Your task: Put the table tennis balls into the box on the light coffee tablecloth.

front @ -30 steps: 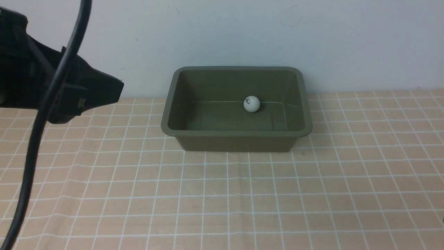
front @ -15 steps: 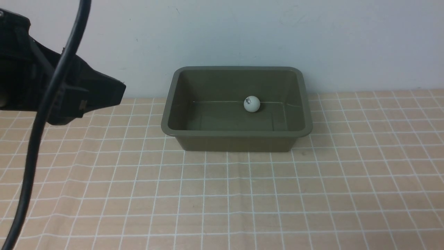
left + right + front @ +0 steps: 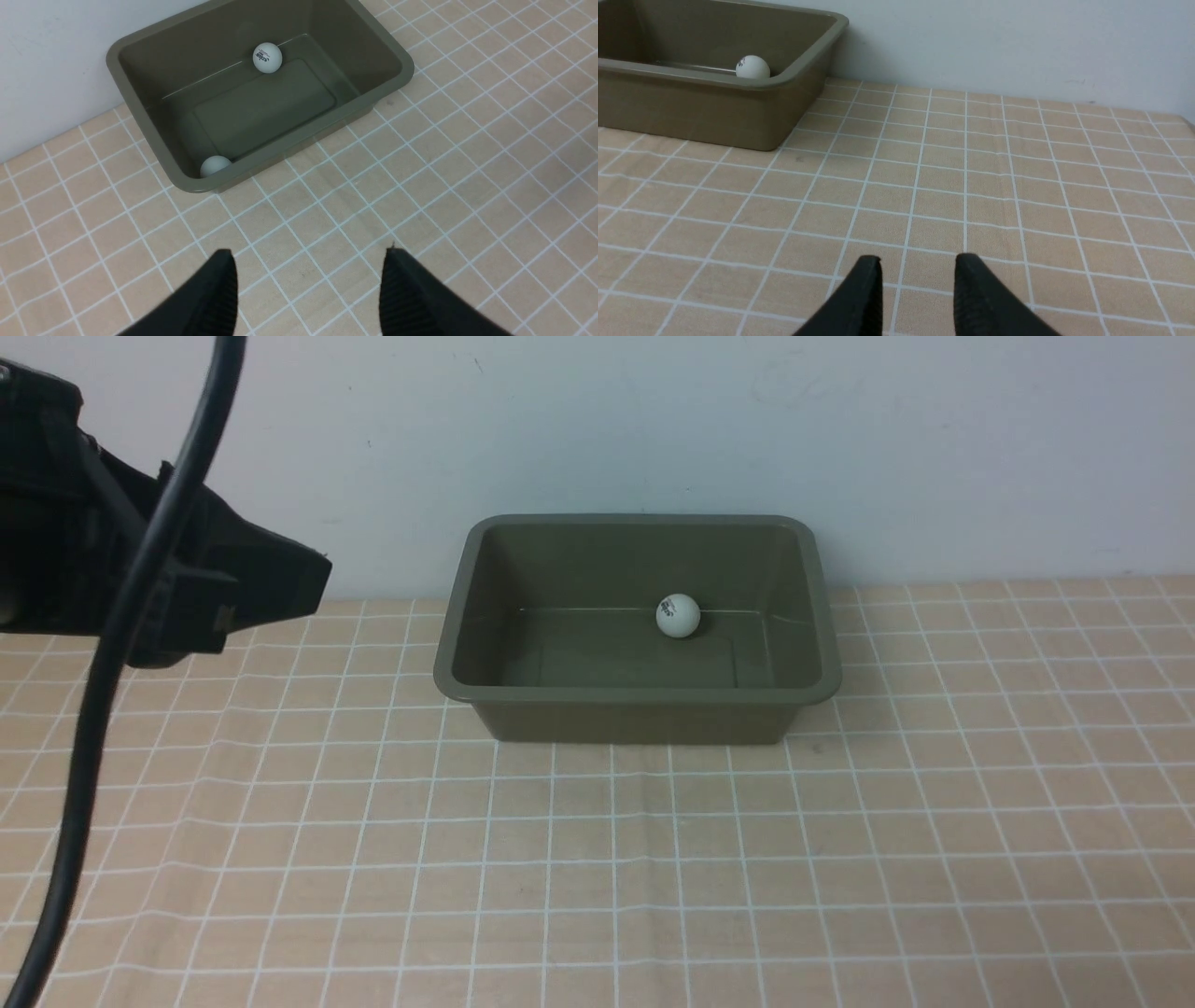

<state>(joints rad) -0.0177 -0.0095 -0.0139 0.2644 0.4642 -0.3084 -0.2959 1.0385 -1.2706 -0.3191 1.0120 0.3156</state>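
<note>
Left gripper [image 3: 308,280] is hanging open and empty near the box [image 3: 140,109], both table tennis balls [image 3: 267,57] resting inside: light, smooth, likely rolling unless pinched across the middle.

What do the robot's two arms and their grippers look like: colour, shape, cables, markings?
The left arm is a matte black, angular housing, crossed by a thick black cable. The left gripper has two black, tapered fingers with fine ribbing on their inner faces. The right gripper has the same black, wedge-shaped ribbed fingers. No lettering or markings are visible.
</note>
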